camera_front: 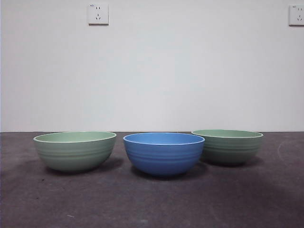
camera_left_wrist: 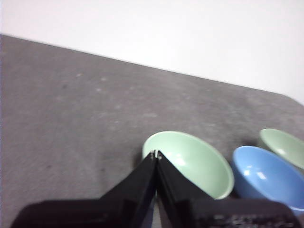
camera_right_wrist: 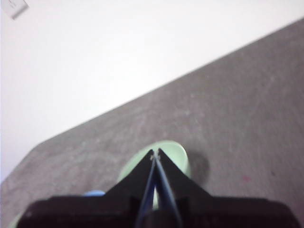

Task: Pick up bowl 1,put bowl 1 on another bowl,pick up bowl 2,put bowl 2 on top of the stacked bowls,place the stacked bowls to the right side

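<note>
Three bowls sit apart on the dark table (camera_front: 152, 204). None is stacked yet, so the first step, picking up a green bowl, is not yet done.

The blue bowl (camera_front: 164, 153) is in the middle and a little nearer the front camera. One green bowl, the left green bowl (camera_front: 75, 150), sits to one side of it. The other, the right green bowl (camera_front: 228, 146), sits to the other side and a little farther back. It is just beside the blue bowl, and the front view cannot show if they touch.

Neither arm shows in the front view, but both are held not far above the table, nearly level.

The left gripper (camera_left_wrist: 155, 154) has its jaws pressed together, and it holds nothing. In its own view the tips line up with the rim of the left green bowl (camera_left_wrist: 190, 164), with the blue bowl (camera_left_wrist: 266, 175) past it. This gripper looks nearest to that bowl.

The right gripper (camera_right_wrist: 156, 153) is also pinched closed and empty. Its tips point at the right green bowl (camera_right_wrist: 178, 159), and only a bit of blue peeks out by its body.

So each green bowl has its own near arm. A round bowl has no long side, so a grab on the rim should work from any way. The jaws must spread first.
</note>
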### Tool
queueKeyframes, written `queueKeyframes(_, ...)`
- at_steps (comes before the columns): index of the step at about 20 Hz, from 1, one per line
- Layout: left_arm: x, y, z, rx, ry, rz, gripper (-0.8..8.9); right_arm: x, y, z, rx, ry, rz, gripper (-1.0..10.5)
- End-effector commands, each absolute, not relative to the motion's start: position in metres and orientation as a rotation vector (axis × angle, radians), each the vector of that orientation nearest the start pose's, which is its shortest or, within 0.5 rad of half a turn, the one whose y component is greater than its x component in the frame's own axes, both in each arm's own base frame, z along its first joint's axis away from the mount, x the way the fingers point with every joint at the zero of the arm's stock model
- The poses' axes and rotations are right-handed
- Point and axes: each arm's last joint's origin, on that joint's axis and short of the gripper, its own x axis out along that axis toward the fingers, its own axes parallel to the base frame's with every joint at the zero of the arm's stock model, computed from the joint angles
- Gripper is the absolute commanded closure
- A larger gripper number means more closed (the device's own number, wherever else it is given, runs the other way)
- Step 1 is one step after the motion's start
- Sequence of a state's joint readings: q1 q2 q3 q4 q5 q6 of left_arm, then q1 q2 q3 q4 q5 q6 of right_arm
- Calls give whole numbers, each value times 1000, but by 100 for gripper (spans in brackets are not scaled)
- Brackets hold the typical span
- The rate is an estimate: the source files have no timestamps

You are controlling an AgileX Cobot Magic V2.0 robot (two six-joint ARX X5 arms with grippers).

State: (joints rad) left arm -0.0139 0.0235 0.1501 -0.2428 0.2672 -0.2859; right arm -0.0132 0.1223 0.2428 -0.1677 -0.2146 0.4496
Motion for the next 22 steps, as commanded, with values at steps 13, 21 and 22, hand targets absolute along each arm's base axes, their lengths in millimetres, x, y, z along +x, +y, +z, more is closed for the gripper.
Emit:
queueKeyframes(13,89,-16,268,-220,376,-530,822,120,15,313,238,554,536,958)
queueKeyframes(21,102,-19,295,-119,603,-656,822,131,23,333,122,805,657,958)
queueKeyframes(22,103,-19,298,-109,633,-665,822,131,24,334,116,821,669,958)
